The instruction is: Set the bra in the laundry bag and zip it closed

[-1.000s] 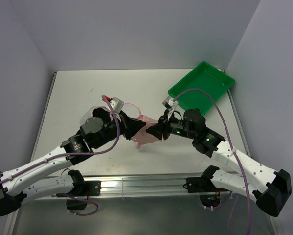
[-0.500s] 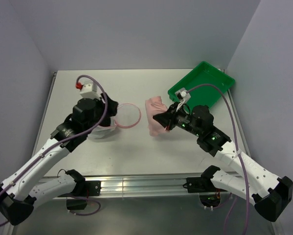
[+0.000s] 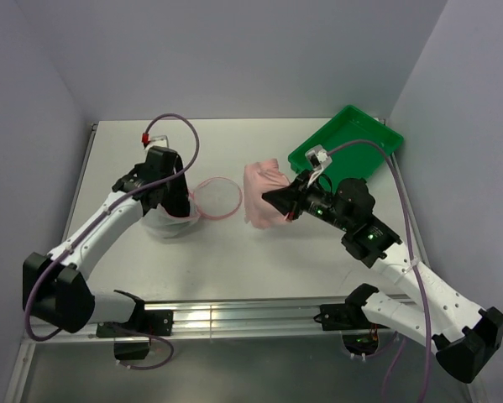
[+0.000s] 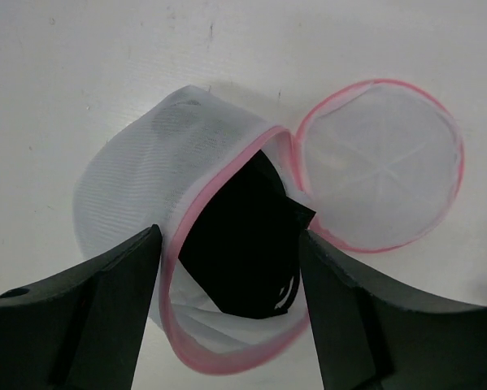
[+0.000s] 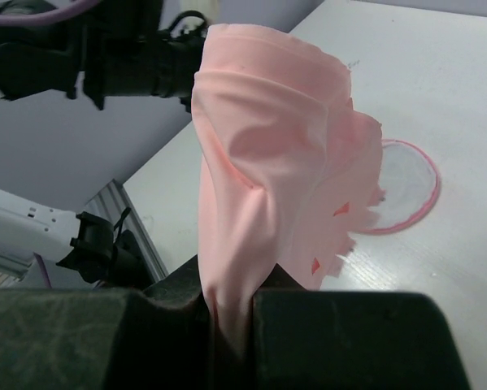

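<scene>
**A:** What does the bra (image 5: 267, 162) look like close up?

**B:** In the right wrist view it is a bunched wad of pale pink cloth, smooth, with deep folds and a ragged right edge. The right gripper (image 5: 227, 302) is clamped on a narrow gather of it, both fingers pressed in with the cloth between them.

**A:** And where does it sit in the workspace?

**B:** The top camera shows it lifted off the white table (image 3: 259, 260), between the green tray (image 3: 352, 143) and the laundry bag (image 3: 169, 225). It is near the bag's flap and apart from the tray. From up there it is a pink lump, and the folds show more clearly in the wrist view.

**A:** Describe the bag.

**B:** It is a small pouch of white see-through mesh with a pink zip rim, and it is unzipped. Its round flap (image 3: 217, 199) lies flat on the table just beside the body, on the bra's side.

**A:** What does the left wrist view add?

**B:** It looks at a slant into the mouth, which the arm mostly hides in the top view. The pink rim gapes around a dark shape that I cannot identify. The flap joins the rim at one side, and faint seams cross its mesh. The left gripper (image 4: 227, 240) has its fingers spread wide, one on each side of the mouth. I cannot tell whether they touch the mesh.

**A:** Anything else from the right wrist?

**B:** The left arm's (image 5: 105, 49) dark links show behind the cloth, and part of the flap lies on the table beyond it.
</scene>
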Controlling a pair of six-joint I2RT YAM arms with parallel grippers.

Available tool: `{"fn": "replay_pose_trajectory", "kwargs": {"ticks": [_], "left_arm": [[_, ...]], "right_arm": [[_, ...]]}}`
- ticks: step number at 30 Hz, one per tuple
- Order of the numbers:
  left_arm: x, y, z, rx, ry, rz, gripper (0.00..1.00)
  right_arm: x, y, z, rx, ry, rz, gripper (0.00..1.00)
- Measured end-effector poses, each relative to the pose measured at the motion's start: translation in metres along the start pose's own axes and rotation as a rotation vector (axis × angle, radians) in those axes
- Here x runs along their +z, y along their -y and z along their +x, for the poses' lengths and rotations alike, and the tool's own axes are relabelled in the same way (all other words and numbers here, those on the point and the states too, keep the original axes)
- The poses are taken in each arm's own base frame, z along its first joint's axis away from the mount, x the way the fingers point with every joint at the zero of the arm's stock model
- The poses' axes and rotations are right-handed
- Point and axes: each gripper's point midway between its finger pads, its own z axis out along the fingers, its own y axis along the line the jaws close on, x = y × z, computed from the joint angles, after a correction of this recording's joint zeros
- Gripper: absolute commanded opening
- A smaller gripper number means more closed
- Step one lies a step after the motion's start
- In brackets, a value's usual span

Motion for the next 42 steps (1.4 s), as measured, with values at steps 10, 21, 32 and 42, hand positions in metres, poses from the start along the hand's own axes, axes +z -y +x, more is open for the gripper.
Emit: {"fn": "replay_pose_trajectory", "kwargs": {"ticks": [10, 21, 32, 42], "left_arm": [[0.034, 0.0, 0.012, 0.131, -0.117, -0.025, 0.0], [-0.043, 0.105, -0.007, 0.022, 0.044, 0.499, 0.0], [-0.048, 0.1, 0.047, -0.168, 0.06, 0.648, 0.0], [-0.037, 0.095, 0.055, -0.244, 0.064, 0.664, 0.0]], "right_arm": [[-0.012, -0.011, -0.005, -0.007, 0.027, -0.043, 0.0], [-0.023, -0.004, -0.021, -0.015, 0.077, -0.01, 0.0], [0.017, -0.013, -0.02, 0.066, 0.064, -0.132, 0.0], [0.072, -0.004, 0.04, 0.14, -0.057, -0.213, 0.0]]}}
